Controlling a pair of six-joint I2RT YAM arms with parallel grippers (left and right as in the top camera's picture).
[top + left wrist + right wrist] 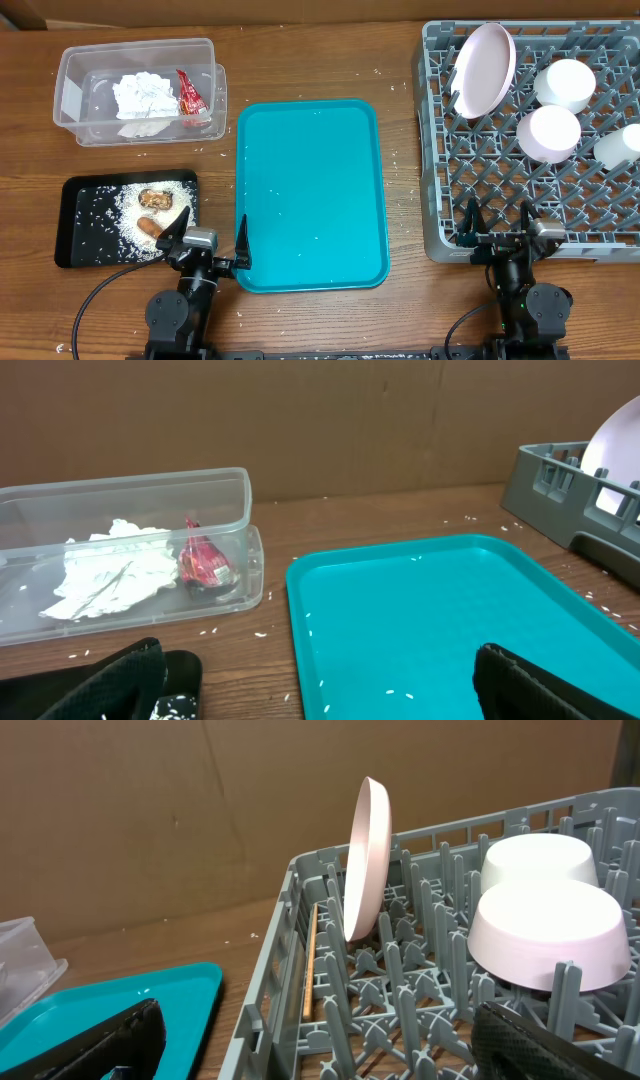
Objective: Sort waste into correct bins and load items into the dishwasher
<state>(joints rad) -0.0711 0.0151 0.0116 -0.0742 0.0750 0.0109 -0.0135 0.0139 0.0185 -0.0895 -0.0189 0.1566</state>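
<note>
In the clear rectangular plastic tub (68, 100) at the far left of the wooden table (320, 40): a crumpled white paper napkin (143, 97), with a small red wrapper (189, 92) just beside it on the right. Just in front of the tub, on the flat black rectangular tray with a raised rim (75, 240): a brown food chunk (153, 199) and an orange carrot piece (149, 227), both bedded in white rice-like crumbs (128, 208). More loose grains (395, 85) scattered over the tabletop.

On the right, in the large square grey plastic dish rack with upright pegs (500, 170): a pale pink round plate (484, 68) standing on edge near the far left corner, two pale round bowls (565, 84) to its right, a white cup (620, 147) at the right edge.

Between bins and rack, a large teal rectangular tray (310, 190) with a few grains on it.

Left gripper (213, 222) spread wide and holding nothing, straddling the gap between black tray and teal tray at the near side. Right gripper (498, 212) likewise fully parted and empty, over the near edge of the rack.
</note>
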